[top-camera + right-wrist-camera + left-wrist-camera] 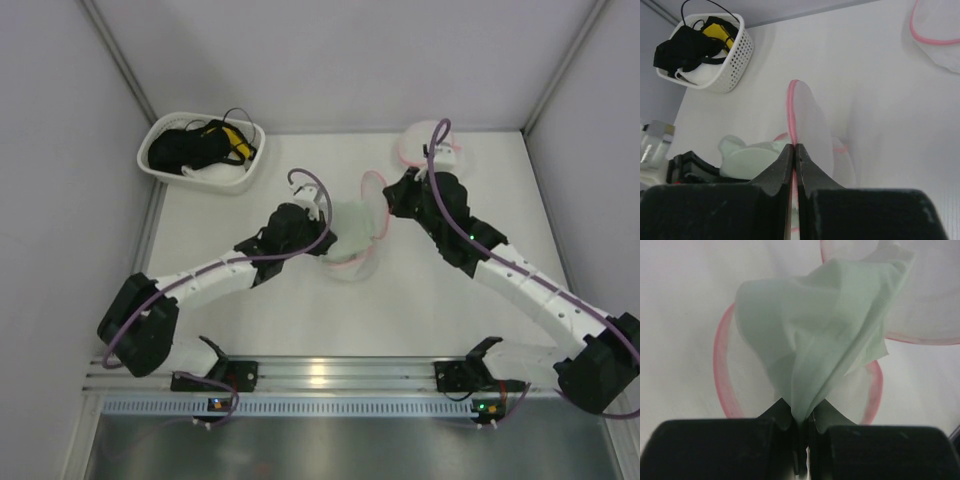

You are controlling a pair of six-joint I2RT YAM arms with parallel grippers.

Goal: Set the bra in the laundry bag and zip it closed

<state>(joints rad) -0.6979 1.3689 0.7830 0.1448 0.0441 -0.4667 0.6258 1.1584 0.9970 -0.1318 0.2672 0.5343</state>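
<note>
Midway through the loading step. Left tool (pixel 800 422) all but shut, pinching a gathered fold of the small, soft, pale mint green fabric bra (pixel 825 330); cloth fanned out just beyond its tips, above the open mouth of the round, translucent white mesh laundry bag (pixel 722 370) with its pink zipper rim. Not yet let go, and not clearly settled inside the pouch.

Right tool (pixel 794 150) fully shut on the pink edge of the bag's mesh flap, holding that flap upright and clear of the opening, just across from the left tool.

Done so far, by the look of it: garment picked up, bag opened, garment brought to the mouth. Left to do: drop or push the garment in, release it, lower the flap, find the zipper pull and run it round the rim. Zipper pull not made out in any view.

Well beyond the left tool, a white perforated plastic basket (pixel 215 180) with a black and yellow tangle (pixel 195 148); just past the right tool, a second pink-rimmed mesh pouch (pixel 412 140).
</note>
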